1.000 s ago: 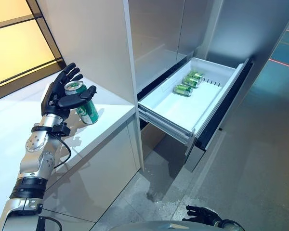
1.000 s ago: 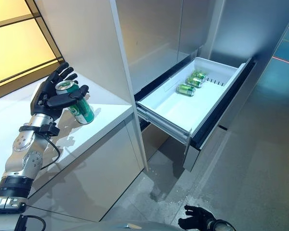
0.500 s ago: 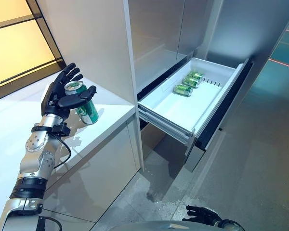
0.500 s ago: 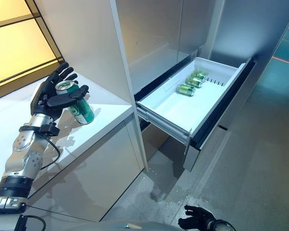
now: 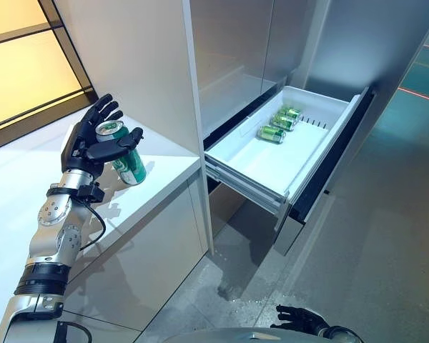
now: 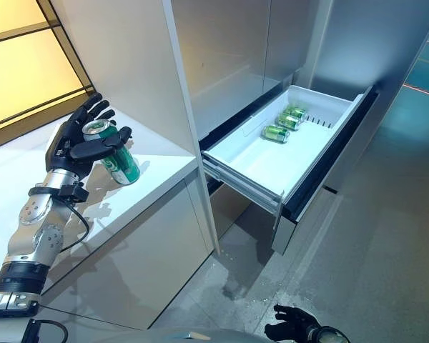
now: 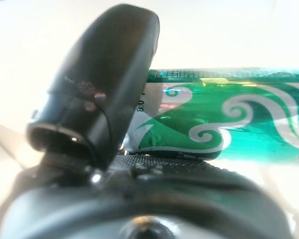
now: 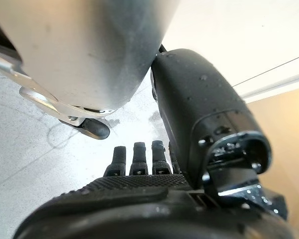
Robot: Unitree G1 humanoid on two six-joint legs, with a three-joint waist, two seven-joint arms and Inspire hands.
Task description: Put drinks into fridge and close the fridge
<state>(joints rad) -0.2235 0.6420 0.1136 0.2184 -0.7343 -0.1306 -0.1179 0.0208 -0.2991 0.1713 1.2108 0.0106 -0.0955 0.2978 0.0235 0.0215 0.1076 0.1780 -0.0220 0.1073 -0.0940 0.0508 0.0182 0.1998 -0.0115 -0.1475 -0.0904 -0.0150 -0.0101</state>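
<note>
My left robot hand (image 5: pixel 93 146) is raised over the white table (image 5: pixel 28 186), with its thumb laid across a green can (image 5: pixel 129 163) and its fingers spread nearly straight behind the can's silver top. The can is tilted, and its lower end is at or just above the table surface; I cannot tell whether it touches. My left wrist view alone shows the can's finish: glossy metallic green with white swirl ornament and a little small print too fine to read. It also shows the thumb's smooth dark shell pressed against the can wall and a textured palm pad below it.

The table is a smooth matt white slab on plain white cabinet fronts. To its right stands a tall pale panel, then the grey fridge with its drawer (image 5: pixel 322 161) pulled fully out. The drawer is a white rectangular plastic tub with a dark front. Three green cans (image 5: pixel 271 133) (image 5: pixel 283 121) (image 5: pixel 291 111) lie on their sides at its far end, close together; their markings cannot be read.

My right robot hand (image 6: pixel 292 325) hangs low over the speckled grey floor (image 5: pixel 386 243), holding nothing. Its wrist view shows the fingers only slightly bent, extended side by side.
</note>
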